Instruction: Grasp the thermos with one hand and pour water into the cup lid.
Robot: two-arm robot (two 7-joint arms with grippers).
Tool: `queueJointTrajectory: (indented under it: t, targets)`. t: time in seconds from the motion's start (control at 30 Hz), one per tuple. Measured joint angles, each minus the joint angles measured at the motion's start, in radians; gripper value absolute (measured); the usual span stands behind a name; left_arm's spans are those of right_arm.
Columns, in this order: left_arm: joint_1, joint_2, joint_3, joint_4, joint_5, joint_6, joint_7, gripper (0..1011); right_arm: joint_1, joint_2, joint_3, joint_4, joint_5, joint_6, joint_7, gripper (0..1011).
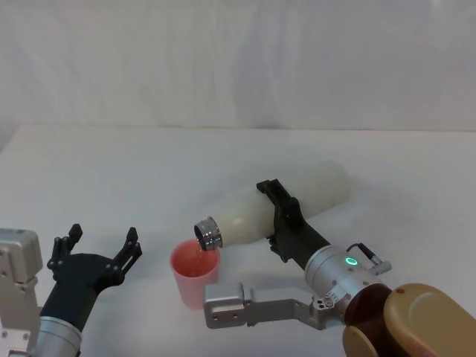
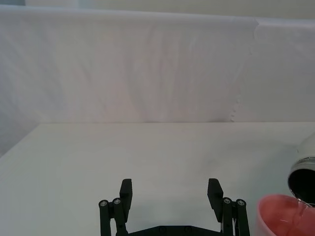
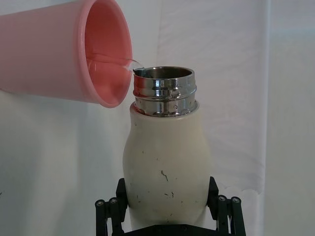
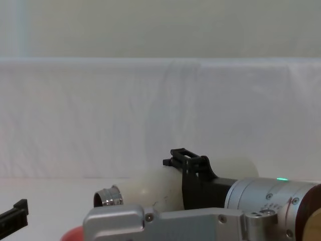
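Now the speckled cream thermos (image 1: 275, 204) tips its steel neck over the pink cup lid (image 1: 195, 271).

Left end effector (image 2: 170, 192) fingers spread wide over white table (image 2: 123, 152), pink cup lid (image 2: 284, 216) beneath tilted thermos (image 2: 304, 174) mouth

We can read no text, label, brand or number on anything here; the faint marks on the right arm's wrist housing (image 4: 268, 208) are illegible.
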Motion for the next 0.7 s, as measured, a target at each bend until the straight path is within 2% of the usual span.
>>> queueJointTrajectory:
  t: [0.7]
  targets:
    - [0.000, 0.000, 0.000, 0.000, 0.000, 0.000, 0.000, 1001, 0.000, 0.002, 0.001, -0.001, -0.003, 0.001, 0.001, 957]
